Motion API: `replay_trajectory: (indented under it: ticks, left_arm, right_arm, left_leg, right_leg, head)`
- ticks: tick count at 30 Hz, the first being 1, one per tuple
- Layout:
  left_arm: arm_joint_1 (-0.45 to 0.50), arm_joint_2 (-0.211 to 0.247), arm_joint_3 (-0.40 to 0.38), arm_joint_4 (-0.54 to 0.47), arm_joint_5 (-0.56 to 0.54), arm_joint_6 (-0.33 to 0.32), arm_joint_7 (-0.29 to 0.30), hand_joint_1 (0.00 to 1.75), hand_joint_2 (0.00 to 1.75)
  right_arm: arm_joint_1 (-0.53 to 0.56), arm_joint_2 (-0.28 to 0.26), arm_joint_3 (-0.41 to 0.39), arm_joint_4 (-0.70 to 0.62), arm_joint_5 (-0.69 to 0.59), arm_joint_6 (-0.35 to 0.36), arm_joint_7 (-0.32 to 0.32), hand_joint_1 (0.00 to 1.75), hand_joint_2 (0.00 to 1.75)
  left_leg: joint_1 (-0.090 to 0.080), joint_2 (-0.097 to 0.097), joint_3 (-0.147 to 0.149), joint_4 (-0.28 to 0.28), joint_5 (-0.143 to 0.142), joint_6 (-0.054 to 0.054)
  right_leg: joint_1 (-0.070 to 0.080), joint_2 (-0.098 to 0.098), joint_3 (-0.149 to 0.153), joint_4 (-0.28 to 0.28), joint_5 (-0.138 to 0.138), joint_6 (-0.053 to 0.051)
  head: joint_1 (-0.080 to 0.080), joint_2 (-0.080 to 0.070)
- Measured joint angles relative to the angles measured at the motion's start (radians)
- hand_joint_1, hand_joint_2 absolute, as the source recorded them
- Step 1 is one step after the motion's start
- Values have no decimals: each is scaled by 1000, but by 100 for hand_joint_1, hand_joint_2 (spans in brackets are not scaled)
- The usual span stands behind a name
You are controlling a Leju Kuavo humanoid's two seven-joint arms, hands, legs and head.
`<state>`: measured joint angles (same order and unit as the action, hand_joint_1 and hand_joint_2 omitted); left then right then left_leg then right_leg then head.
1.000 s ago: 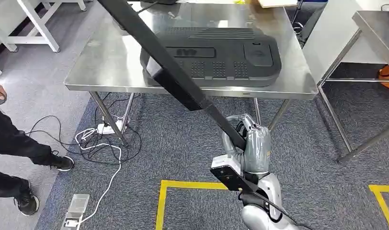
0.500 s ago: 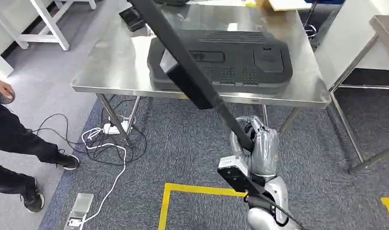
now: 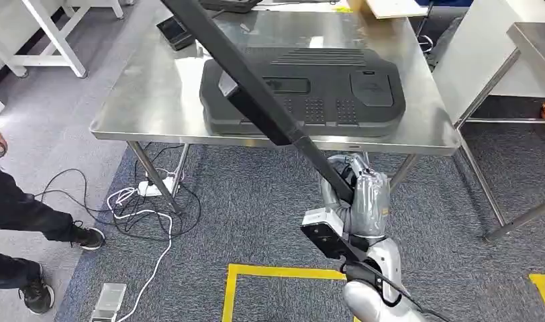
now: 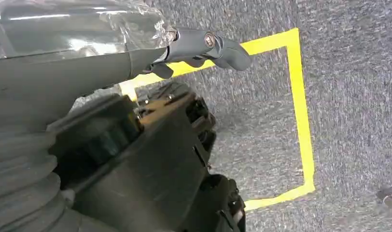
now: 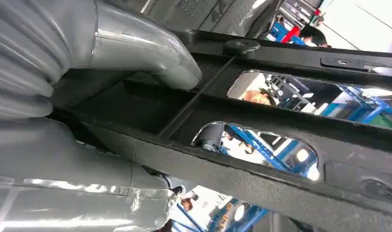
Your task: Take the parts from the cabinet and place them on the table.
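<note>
Below table point(image 3: 156, 100): right robot hand point(image 3: 364, 201) grips unlabelled long black part point(image 3: 256, 100).

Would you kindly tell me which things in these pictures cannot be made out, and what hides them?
- Long black part, head view: its far end is cut off by the top edge.
- Right robot hand, right wrist view: its fingers are partly hidden behind the part it grips.
- Left robot hand, left wrist view: whether it holds anything cannot be told.
- Person, head view: cut off by the left edge.
- Large black panel on the steel table: partly crossed by the long part.
</note>
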<state>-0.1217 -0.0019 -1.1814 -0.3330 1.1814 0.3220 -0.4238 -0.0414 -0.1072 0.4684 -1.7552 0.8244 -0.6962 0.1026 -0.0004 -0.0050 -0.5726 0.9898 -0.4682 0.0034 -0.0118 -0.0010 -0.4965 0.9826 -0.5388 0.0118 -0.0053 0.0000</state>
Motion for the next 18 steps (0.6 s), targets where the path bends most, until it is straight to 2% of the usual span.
replay_trajectory:
  ticks: [1, 2, 4, 5, 6, 7, 8, 10, 11, 12, 14, 15, 16, 17, 18]
  left_arm:
    - [0, 0, 0, 0, -1, 0, 0, 0, 175]
    - [-3, 0, 0, 0, -2, 0, 1, 0, 175]
    - [-6, 1, 0, 0, -5, 0, 2, 0, 175]
    - [-6, 1, 0, 0, -5, 0, 3, 0, 175]
    - [-6, 1, 0, 0, -5, 0, 4, 0, 175]
    - [-5, 1, 0, 0, -5, 0, 5, 0, 175]
    - [-5, 1, 0, 0, -5, 0, 5, 0, 175]
    - [-6, 1, -1, -1, -5, 0, 5, 0, 175]
    - [-6, 1, -1, -2, -5, 0, 5, 0, 175]
    - [-8, 1, -1, -2, -6, 0, 5, 0, 175]
    - [-9, 1, -3, -5, -7, 1, 5, 0, 175]
    - [-10, 1, -5, -6, -9, 1, 5, 0, 175]
    - [-12, 2, -6, -6, -10, 1, 5, 0, 175]
    - [-14, 2, -7, -6, -14, 1, 5, 0, 175]
    - [-16, 2, -8, -6, -16, 0, 5, 0, 175]
  right_arm:
    - [-2, -1, -7, -3, -8, 0, -5, 175, 175]
    - [-8, -2, -14, -8, -15, 0, -10, 175, 175]
    - [-18, -4, -21, -11, -19, -1, -14, 175, 175]
    - [-18, -5, -26, -13, -19, -1, -17, 175, 175]
    - [-18, -6, -30, -14, -19, 0, -19, 175, 175]
    - [-19, -7, -34, -15, -19, 0, -20, 175, 175]
    - [-21, -7, -37, -16, -18, 0, -22, 175, 175]
    - [-29, -8, -42, -20, -29, 0, -33, 175, 175]
    - [-32, -7, -45, -21, -43, 0, -45, 175, 175]
    - [-37, -7, -48, -29, -56, 0, -61, 175, 175]
    - [-43, -7, -58, -37, -71, -1, -86, 175, 175]
    - [-49, -7, -66, -39, -74, -1, -98, 175, 175]
    - [-58, -5, -73, -45, -76, -1, -106, 175, 175]
    - [-67, -5, -79, -50, -76, -1, -112, 175, 175]
    - [-76, -5, -84, -53, -73, 0, -113, 175, 175]
  left_leg:
    - [7, 2, 8, -9, 4, 5]
    - [7, 2, 12, -12, 1, 12]
    - [6, 3, 17, -12, -4, 20]
    - [6, 3, 20, -12, -9, 22]
    - [6, 2, 24, -11, -13, 22]
    - [6, 1, 31, -11, -18, 21]
    - [7, -1, 40, -10, -24, 19]
    - [9, -3, 61, -8, -40, 10]
    - [4, -3, 64, -6, -48, 3]
    - [2, -5, 62, 1, -53, -4]
    - [3, -4, 65, -7, -53, -9]
    - [4, -3, 68, -10, -55, -16]
    - [5, -3, 72, -5, -66, -23]
    - [4, -1, 59, 32, -83, -29]
    - [6, -1, 24, 99, -113, -33]
  right_leg:
    - [-6, 1, 0, 13, -10, 4]
    - [-4, 1, -20, 57, -33, 5]
    - [-4, 1, -112, 223, -106, 9]
    - [-4, 1, -158, 299, -126, 12]
    - [-4, 1, -186, 333, -121, 13]
    - [-5, 1, -189, 317, -90, 13]
    - [-5, 1, -170, 258, -38, 12]
    - [-6, 0, -104, 79, 74, 9]
    - [-2, 2, -88, 51, 63, 7]
    - [-1, 3, -83, 30, 59, -2]
    - [2, 5, -85, 34, 55, -11]
    - [3, 6, -84, 31, 54, -17]
    - [-5, 5, -76, 22, 56, -23]
    - [-6, 4, -70, 19, 53, -28]
    - [-6, 2, -67, 18, 50, -33]
  head:
    - [2, 0]
    - [5, 0]
    - [17, 0]
    - [20, 0]
    - [24, 0]
    - [28, 0]
    - [34, 0]
    - [45, 0]
    - [50, 0]
    - [52, 0]
    - [41, 0]
    - [40, 0]
    - [43, 0]
    - [35, 0]
    - [23, 0]
